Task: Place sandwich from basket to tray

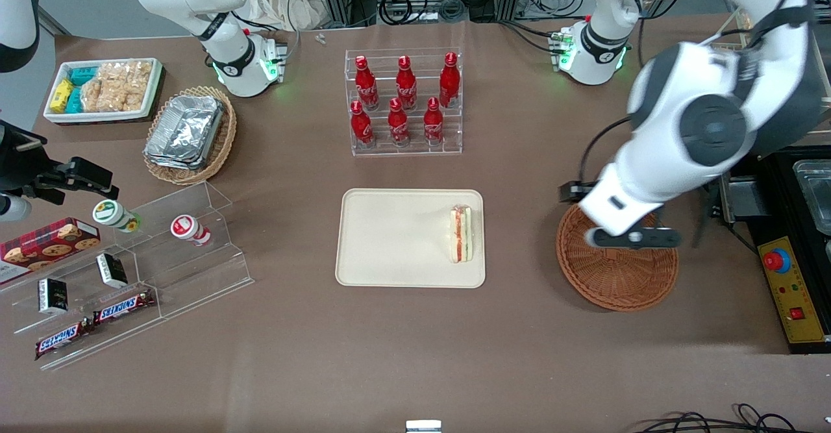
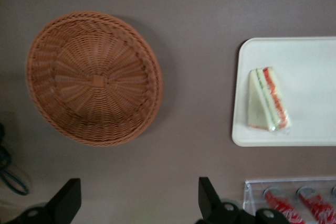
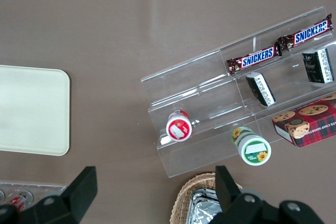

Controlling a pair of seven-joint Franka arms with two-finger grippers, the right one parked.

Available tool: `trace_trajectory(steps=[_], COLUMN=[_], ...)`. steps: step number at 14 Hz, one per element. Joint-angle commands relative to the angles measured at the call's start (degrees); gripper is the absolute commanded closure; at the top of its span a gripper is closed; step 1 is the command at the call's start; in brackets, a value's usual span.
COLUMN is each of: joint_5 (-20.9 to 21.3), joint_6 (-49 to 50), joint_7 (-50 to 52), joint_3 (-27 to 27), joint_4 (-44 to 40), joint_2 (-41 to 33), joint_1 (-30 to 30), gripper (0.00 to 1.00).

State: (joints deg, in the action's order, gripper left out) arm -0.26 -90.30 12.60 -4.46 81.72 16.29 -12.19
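Sandwich point(image 1: 461, 233) is lying on tray point(image 1: 389, 238) near its edge; gripper point(image 2: 137, 200), wide open and empty, is hovering above basket point(image 1: 617, 271). Descending risks knocking it.

Bare table between basket point(image 1: 617, 271) and tray point(image 1: 389, 238); tool point(image 2: 139, 203) spread above.

Even, bright overhead light, soft short shadows. Front view sharp on the table point(image 1: 292, 355); the working arm's upper links slightly motion-blurred. Glare on the foil trays point(image 1: 185, 131) and red bottles point(image 1: 402, 98). Left wrist view soft overall: basket point(image 2: 94, 77) and sandwich point(image 2: 269, 99) mildly blurred, the gripper point(image 2: 137, 203) above the table, fingers wide apart, dark and silhouetted. Right wrist view crisp.
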Motion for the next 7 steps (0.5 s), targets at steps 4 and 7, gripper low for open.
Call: trace_trajectory(steps=[4,7], joint_5=[-1.4,-1.0], joint_6=[-2.9,-4.4], joint_7=[-13.0,-15.0], joint_3=[8.2,10.1], joint_4=[13.2,14.1], joint_2=[-11.3,-11.9], joint_1=[0.5,0.8], gripper=[0.00,0.00])
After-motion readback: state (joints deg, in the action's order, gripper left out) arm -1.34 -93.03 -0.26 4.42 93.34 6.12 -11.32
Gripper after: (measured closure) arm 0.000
